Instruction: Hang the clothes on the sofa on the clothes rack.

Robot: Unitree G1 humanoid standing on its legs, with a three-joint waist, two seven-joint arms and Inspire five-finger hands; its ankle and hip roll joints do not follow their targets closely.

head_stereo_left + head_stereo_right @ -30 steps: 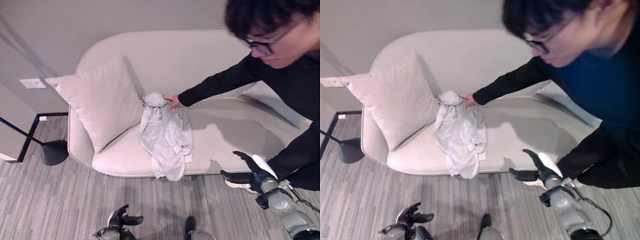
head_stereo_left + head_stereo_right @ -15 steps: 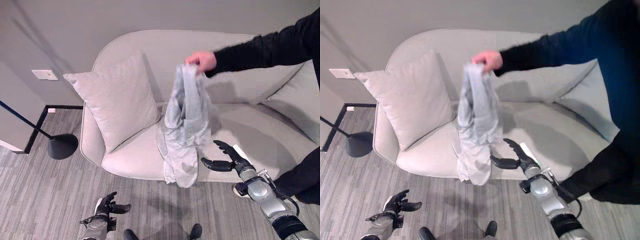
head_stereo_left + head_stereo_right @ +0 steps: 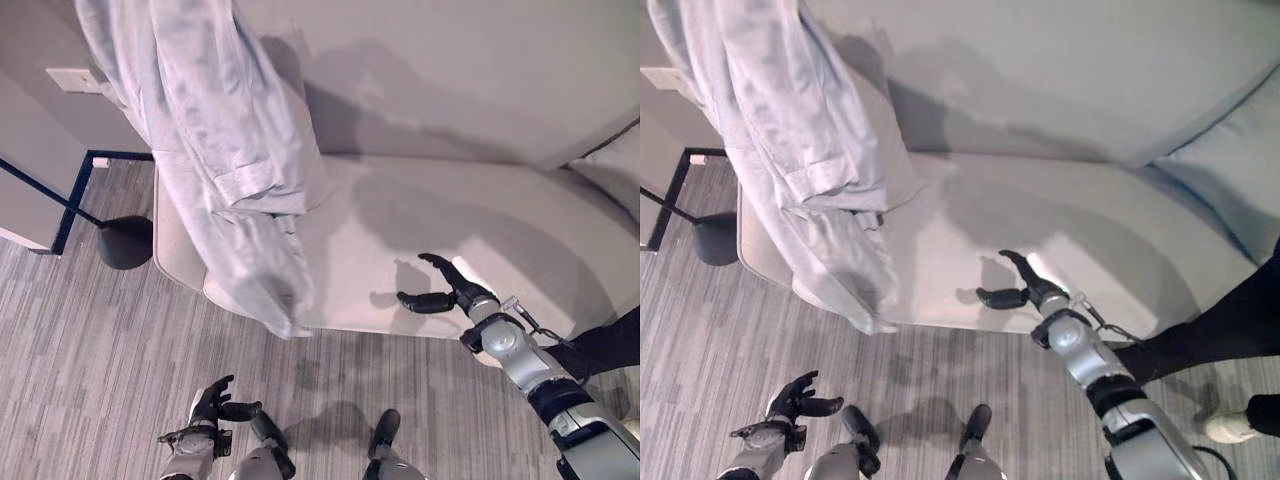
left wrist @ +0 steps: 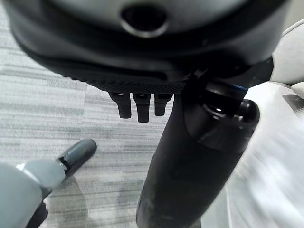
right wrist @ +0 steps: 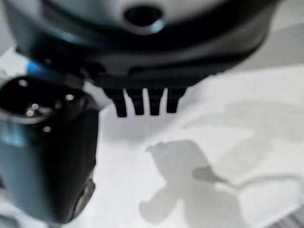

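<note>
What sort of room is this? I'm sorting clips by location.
Probably a living room or lounge: a light upholstered sofa stands against a plain wall on grey striped carpet, with a floor lamp's black base beside it. A pale shirt hangs in the foreground.

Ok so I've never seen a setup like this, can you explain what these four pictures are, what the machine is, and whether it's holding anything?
This is a two-legged humanoid robot with two arms that end in dark hands. The two wide pictures come from a pair of cameras in its head, looking down. The two close-up pictures come from cameras on its wrists, looking along each hand.

In front of it stands a pale sofa on a grey striped floor. A light grey garment hangs in the air near the camera, over the sofa's left end; what holds it up is out of the picture.

The right hand reaches out open over the front edge of the seat, holding nothing. The left hand hangs low over the floor, open and empty too.
</note>
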